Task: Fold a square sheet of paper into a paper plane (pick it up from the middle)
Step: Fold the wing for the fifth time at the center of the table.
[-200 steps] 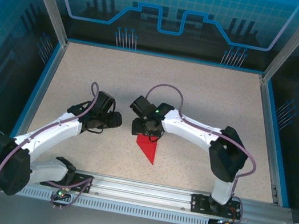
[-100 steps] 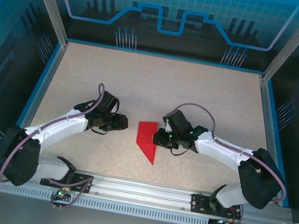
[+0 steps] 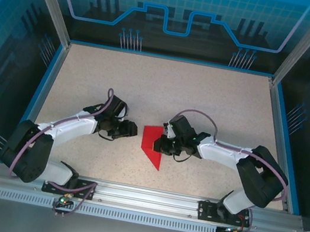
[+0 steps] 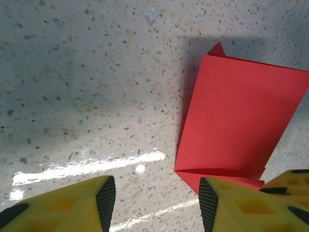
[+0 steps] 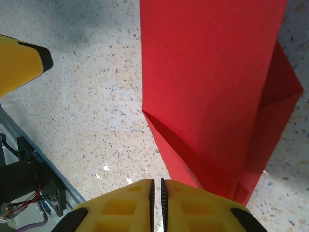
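Two claws meet one red sheet on the speckled counter (image 3: 90,74).

The right claw (image 5: 156,193) has its two yellow fingers (image 5: 203,205) drawn together, with a hairline dark slit left between the pads. In its wrist view they sit at 6 o'clock. The folded square sheet of paper (image 5: 207,72) runs down from 12 o'clock and passes under the finger to the right of the slit. We see no red inside the slit, so we cannot tell whether any paper is pinched or the tips merely rest on it.

The left claw (image 4: 154,203) stands roughly half open, its two yellow fingers (image 4: 63,208) apart with bare counter between them, and it holds nothing. In its wrist view the sheet lies toward 2 o'clock. The sheet's lower corner slips beneath the finger at 5 o'clock, and we cannot tell whether they touch.

From above, the sheet lies flat a little toward 6 o'clock of the counter's middle, folded into a block with a point aimed at about 5 o'clock. The left claw sits just beside it at its 9 o'clock. The right claw is at its 3 o'clock edge, partly over it.

We count one sheet in several folded layers, two arms, two claws and four yellow fingers. In the right wrist view, one yellow finger (image 5: 19,60) of the left claw shows at 10 o'clock.
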